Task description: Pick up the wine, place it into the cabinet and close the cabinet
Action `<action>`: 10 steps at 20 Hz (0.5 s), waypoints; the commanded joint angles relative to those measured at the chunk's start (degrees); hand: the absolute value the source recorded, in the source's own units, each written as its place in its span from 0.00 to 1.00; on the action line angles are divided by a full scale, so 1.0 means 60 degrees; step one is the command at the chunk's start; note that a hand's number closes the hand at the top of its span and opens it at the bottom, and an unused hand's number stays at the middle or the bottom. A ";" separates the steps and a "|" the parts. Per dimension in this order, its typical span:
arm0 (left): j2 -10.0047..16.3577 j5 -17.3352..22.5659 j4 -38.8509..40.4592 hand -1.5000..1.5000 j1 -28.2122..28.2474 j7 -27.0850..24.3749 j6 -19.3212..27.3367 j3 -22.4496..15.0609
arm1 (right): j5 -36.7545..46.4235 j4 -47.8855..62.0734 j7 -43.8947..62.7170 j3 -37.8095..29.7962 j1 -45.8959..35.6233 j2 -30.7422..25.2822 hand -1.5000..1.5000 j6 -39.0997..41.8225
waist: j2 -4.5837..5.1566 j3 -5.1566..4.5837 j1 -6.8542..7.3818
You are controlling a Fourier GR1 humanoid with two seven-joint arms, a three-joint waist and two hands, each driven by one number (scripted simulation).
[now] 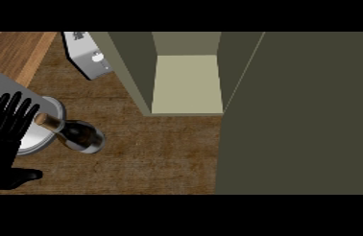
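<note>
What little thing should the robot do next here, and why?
Probably shift the left hand rightward to the wine bottle and curl its fingers round it. The hand is open beside the bottle's neck, holding nothing, and the cabinet already stands open, ready to receive it.

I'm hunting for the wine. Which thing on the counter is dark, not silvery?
The wine bottle, dark with a tan top, beside the silvery plate; the piece near the cabinet is silvery too.
</note>
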 commanded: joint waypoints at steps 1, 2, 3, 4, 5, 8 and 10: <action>0.0092 -0.0313 0.1070 0.00 0.0169 -0.0908 -0.0620 0.0125 | -0.1159 -0.1580 0.0916 -0.0459 0.0249 -0.0138 0.00 -0.0072 | -0.0004 0.0000 0.0013; 0.0042 -0.0295 0.0881 0.00 0.0019 -0.0693 -0.0434 0.0003 | -0.0822 -0.1421 0.0760 -0.0118 0.0192 -0.0001 0.00 -0.0046 | -0.0005 0.0003 0.0040; 0.0129 -0.0271 0.0846 0.00 0.0262 -0.0701 -0.0574 0.0083 | -0.1307 -0.1461 0.0981 -0.0662 -0.0057 -0.0176 0.00 -0.0076 | -0.0009 0.0003 0.0043; -0.0088 -0.0792 0.1403 0.00 -0.0384 -0.0914 -0.0109 -0.0168 | -0.0252 -0.1664 0.0650 0.0432 0.0538 0.0328 0.00 -0.0188 | -0.0004 0.0001 -0.0019; 0.0146 -0.0571 0.1714 0.00 -0.0218 -0.1074 -0.0552 0.0018 | -0.1143 -0.1627 0.1008 -0.0491 0.0177 -0.0078 0.00 -0.0103 | -0.0003 0.0002 -0.0001; -0.0099 -0.1054 0.1987 0.00 -0.0243 -0.1529 -0.0444 -0.0231 | -0.0731 -0.1935 0.1461 -0.0043 -0.0020 0.0083 0.00 -0.0384 | -0.0012 -0.0004 -0.0005; 0.0301 -0.1201 0.2908 0.00 -0.0714 -0.1894 -0.0683 -0.0107 | -0.0738 -0.1252 0.1103 -0.0121 -0.0372 0.0104 0.00 -0.0259 | 0.0007 -0.0003 0.0014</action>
